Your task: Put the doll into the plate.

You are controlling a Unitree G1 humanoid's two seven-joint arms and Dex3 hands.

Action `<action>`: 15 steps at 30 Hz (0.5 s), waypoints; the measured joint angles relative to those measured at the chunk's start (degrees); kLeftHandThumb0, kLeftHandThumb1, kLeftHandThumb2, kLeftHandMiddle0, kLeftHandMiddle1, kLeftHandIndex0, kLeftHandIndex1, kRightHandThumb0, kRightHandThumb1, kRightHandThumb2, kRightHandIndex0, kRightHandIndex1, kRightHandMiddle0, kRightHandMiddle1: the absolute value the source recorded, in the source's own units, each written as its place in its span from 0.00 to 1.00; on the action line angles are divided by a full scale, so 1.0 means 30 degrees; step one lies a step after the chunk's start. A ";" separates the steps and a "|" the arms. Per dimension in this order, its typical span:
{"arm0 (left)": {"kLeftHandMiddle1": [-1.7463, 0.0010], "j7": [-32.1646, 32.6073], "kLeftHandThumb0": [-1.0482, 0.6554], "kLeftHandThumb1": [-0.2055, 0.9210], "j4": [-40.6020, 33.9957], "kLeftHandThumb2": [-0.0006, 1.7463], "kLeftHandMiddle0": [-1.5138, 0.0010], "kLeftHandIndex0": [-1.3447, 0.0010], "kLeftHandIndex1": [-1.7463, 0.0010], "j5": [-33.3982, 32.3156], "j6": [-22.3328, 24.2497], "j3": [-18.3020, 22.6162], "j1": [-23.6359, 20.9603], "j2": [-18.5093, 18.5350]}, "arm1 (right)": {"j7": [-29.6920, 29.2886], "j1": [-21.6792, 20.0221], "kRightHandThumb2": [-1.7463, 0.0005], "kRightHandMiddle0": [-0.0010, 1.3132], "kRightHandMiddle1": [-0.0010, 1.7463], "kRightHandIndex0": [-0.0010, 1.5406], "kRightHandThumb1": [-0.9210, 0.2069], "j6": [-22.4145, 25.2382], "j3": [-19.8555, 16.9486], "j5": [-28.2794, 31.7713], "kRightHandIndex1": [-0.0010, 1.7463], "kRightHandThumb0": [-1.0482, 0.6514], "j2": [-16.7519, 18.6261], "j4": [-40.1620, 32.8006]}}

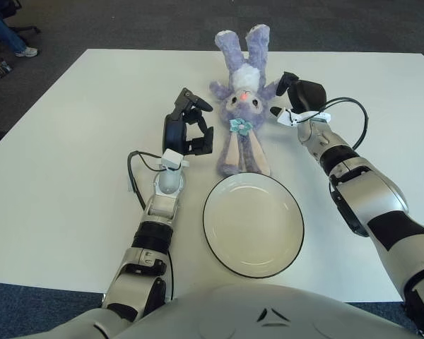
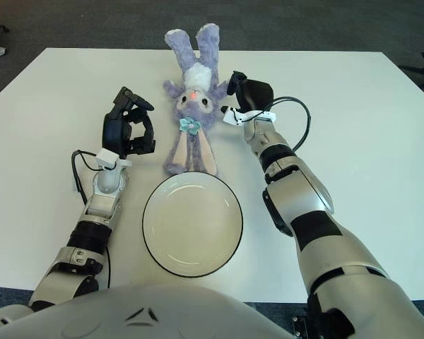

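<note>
The doll [image 1: 243, 106] lies between the hands, just beyond the plate [image 1: 253, 223]. Right hand [image 1: 302, 95] touches its side, grip unclear; left hand [image 1: 188, 127], half-curled, holds nothing. Grasping seems next.

I see the doll [image 1: 243, 106] lying on the table [image 1: 71, 155], just behind the plate [image 1: 253, 224]. My left hand [image 1: 187, 131] sits to its left, my right hand [image 1: 301, 94] to its right, possibly touching it.
</note>
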 measured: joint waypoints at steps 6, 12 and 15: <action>0.00 -0.0010 0.36 0.62 -0.0005 0.63 0.31 0.65 0.00 -0.0022 0.0007 -0.0014 0.0002 -0.0001 | -0.0220 0.0025 0.20 0.47 0.85 0.54 0.68 0.0272 0.0064 -0.0023 0.92 0.61 -0.0001 0.0009; 0.00 -0.0010 0.36 0.62 -0.0022 0.63 0.31 0.65 0.00 -0.0020 0.0026 -0.0055 0.0014 0.0014 | -0.0552 0.0071 0.25 0.46 0.88 0.46 0.61 0.0281 0.0094 -0.0046 0.93 0.61 -0.0006 0.0008; 0.00 -0.0010 0.36 0.62 -0.0041 0.63 0.32 0.65 0.00 -0.0020 0.0034 -0.0069 0.0025 0.0027 | -0.0900 0.0081 0.58 0.27 0.83 0.37 0.27 0.0403 0.0283 -0.0266 0.87 0.69 -0.0005 0.0008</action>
